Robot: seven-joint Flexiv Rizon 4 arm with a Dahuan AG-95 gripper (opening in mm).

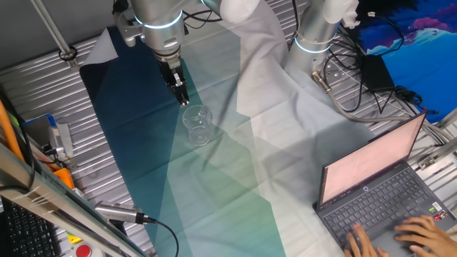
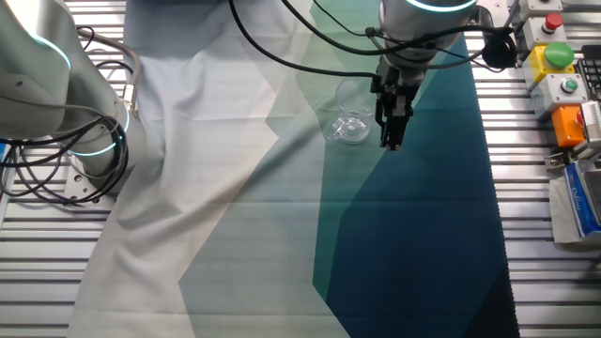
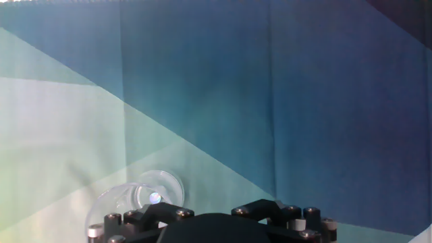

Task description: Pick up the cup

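One fixed view, read from left to right with the cup as landmark: far left of the cup, at the desk's edge, lies a black cable with a metal plug point(image 1: 118, 212), near a red button point(image 1: 84, 250). The desk point(image 1: 43, 78) itself is ribbed metal, and over it lies a cloth point(image 1: 214, 185) that runs from dark blue through teal and pale green to white. Just left of the cup and above it hangs the pincer point(image 1: 181, 98), its dark fingers pointing down, close together so far as this view shows — apart from the cup, not around it. The cup point(image 1: 198, 124), clear and colourless, stands upright on the pale green band of the cloth with its wide rim up. Right of the cup stands a second robot's base point(image 1: 314, 36) with cables beside it. Far right of the cup sits an open laptop point(image 1: 378, 193) with a person's hands point(image 1: 400, 235) on the keys.

From the other fixed view the cup point(image 2: 351, 113) is left of the pincer point(image 2: 392, 141), just beside it, with a gap between them. Well right of the cup stands a box of coloured buttons point(image 2: 559, 70).

On the hand view the cup point(image 3: 138, 199) shows low and left, beside the pincer's black body point(image 3: 216, 226) — the fingertips are out of sight there.
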